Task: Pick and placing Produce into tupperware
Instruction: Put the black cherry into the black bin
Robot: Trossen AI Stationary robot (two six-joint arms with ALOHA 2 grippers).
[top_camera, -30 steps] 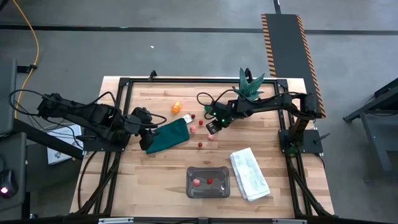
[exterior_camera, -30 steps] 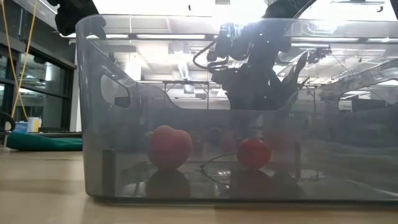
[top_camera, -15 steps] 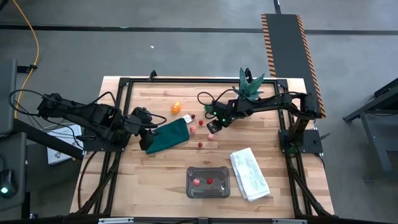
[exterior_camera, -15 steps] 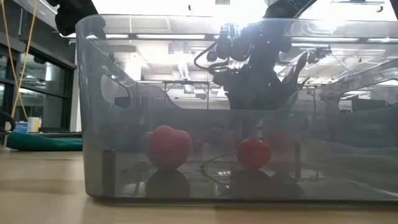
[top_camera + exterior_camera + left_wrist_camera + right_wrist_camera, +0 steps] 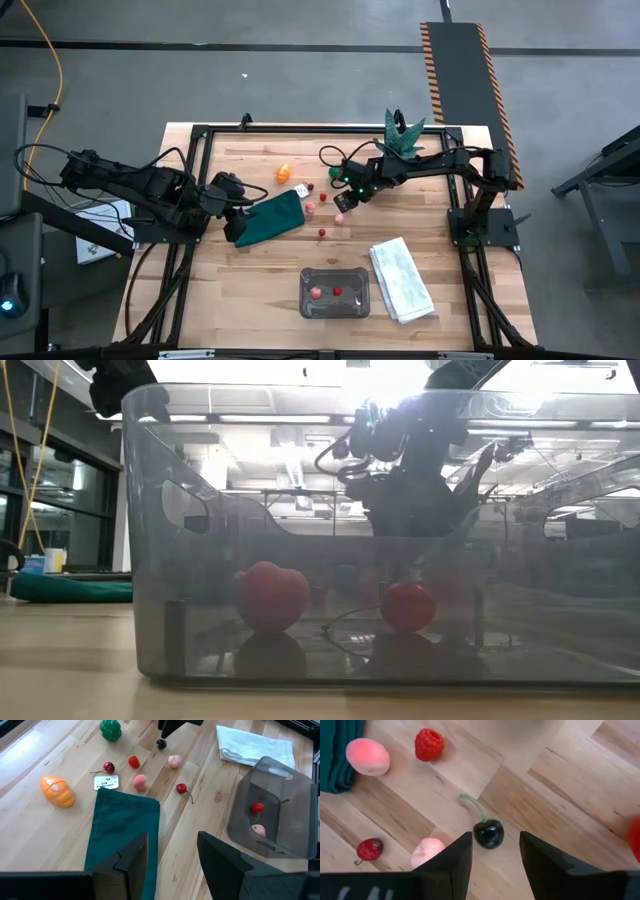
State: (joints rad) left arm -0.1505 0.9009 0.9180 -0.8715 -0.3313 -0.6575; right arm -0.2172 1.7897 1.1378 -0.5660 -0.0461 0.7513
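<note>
The clear greyish tupperware (image 5: 335, 293) stands near the table's front edge and holds a pink piece (image 5: 316, 292) and a red piece (image 5: 338, 291). Loose produce lies mid-table: an orange piece (image 5: 284, 173), pink pieces (image 5: 311, 207), and a red cherry (image 5: 322, 234). My right gripper (image 5: 495, 855) is open above a dark cherry (image 5: 488, 833) with a green stem, without touching it. A raspberry (image 5: 429, 744), a pink peach (image 5: 367, 756) and another pink piece (image 5: 427, 852) lie nearby. My left gripper (image 5: 172, 865) is open and empty over the dark green cloth (image 5: 120, 835).
A folded white towel (image 5: 401, 279) lies to the right of the tupperware. A green spiky potted plant (image 5: 402, 137) stands at the table's far edge behind my right arm. A small white label (image 5: 106, 782) lies at the cloth's far end.
My right gripper has crept slightly toward the table's far right, still open. The produce and the tupperware have stayed where they were.
</note>
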